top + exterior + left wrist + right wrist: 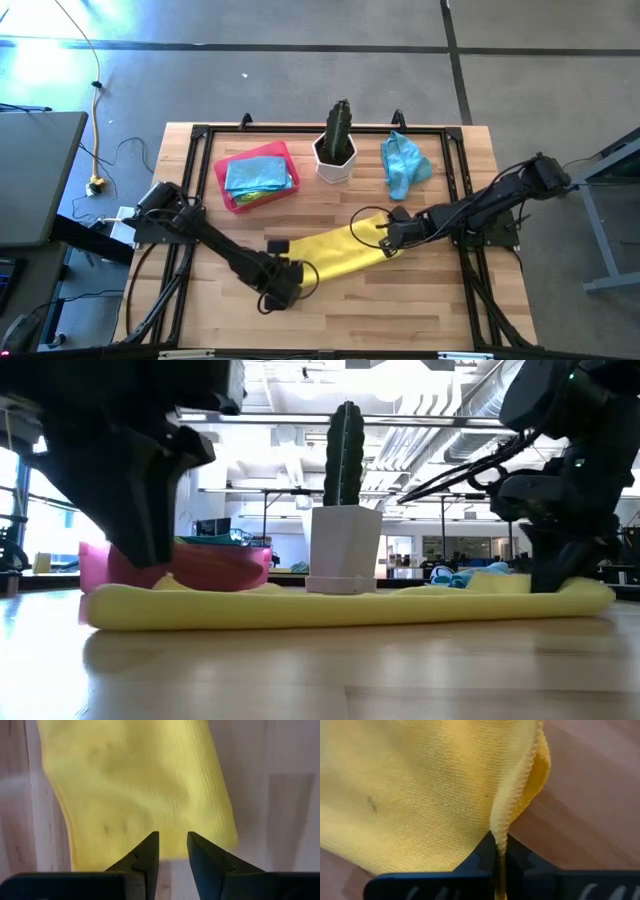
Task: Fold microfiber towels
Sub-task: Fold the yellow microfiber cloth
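A yellow microfiber towel [325, 250] lies as a long folded strip across the middle of the table. My right gripper [388, 240] is shut on its right end. My left gripper [290, 285] hovers over the strip's left end [150, 795]. It is open, with a narrow gap and nothing between the fingers. A crumpled light blue towel [403, 165] lies at the far right. More blue and green towels are piled in the pink tray [228, 190]. My right gripper pinches the yellow towel's stitched edge [506, 820] at its right end between the two fingers. A second layer [540, 767] shows just behind that edge. The fingers slant down from the table's right. The rest of the towel [330, 605] lies on the table.
A cactus in a white pot [337, 150] stands at the far middle, between the pink tray and the light blue towel. Black frame rails [300, 128] run along the table's edges. Bare wood lies in front of the yellow strip.
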### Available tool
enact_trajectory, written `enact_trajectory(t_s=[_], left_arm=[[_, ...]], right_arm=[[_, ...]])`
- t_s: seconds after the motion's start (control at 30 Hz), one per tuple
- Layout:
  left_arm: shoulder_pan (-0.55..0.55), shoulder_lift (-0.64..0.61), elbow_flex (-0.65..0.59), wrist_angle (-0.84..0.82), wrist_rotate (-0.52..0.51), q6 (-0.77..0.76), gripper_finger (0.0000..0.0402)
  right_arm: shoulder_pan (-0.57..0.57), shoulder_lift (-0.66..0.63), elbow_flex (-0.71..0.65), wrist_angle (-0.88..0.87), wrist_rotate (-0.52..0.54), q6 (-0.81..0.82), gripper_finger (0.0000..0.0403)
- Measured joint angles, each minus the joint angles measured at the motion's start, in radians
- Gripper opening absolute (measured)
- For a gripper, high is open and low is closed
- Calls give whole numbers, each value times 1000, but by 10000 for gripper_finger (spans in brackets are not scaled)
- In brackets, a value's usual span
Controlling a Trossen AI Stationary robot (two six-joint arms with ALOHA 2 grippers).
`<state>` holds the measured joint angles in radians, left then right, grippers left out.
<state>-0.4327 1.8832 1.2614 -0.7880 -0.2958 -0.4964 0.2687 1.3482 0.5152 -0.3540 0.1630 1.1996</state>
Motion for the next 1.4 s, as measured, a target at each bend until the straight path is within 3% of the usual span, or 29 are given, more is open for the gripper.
enact_trajectory(t_s=[0.23, 0.43, 0.6, 0.9, 1.17, 1.4], left_arm=[[-51, -1, 57, -111, -46, -73, 92], [-76, -2, 67, -138, -73, -129, 92], [-93, -3, 68, -183, -67, -129, 92], [-147, -4, 68, -331, -78, -156, 92], [-199, -4, 68, -448, -90, -186, 92], [-257, -4, 69, -546, -126, -251, 92]], right_arm=[[-25, -64, 87, -336, -16, 14, 1], [-29, -34, 307, -652, -26, 6, 1], [-21, 89, 546, -876, -79, -14, 0], [2, 443, 897, -907, -171, -97, 12], [7, 702, 1212, -908, -104, -114, 32], [7, 835, 1449, -911, -97, -184, 32]])
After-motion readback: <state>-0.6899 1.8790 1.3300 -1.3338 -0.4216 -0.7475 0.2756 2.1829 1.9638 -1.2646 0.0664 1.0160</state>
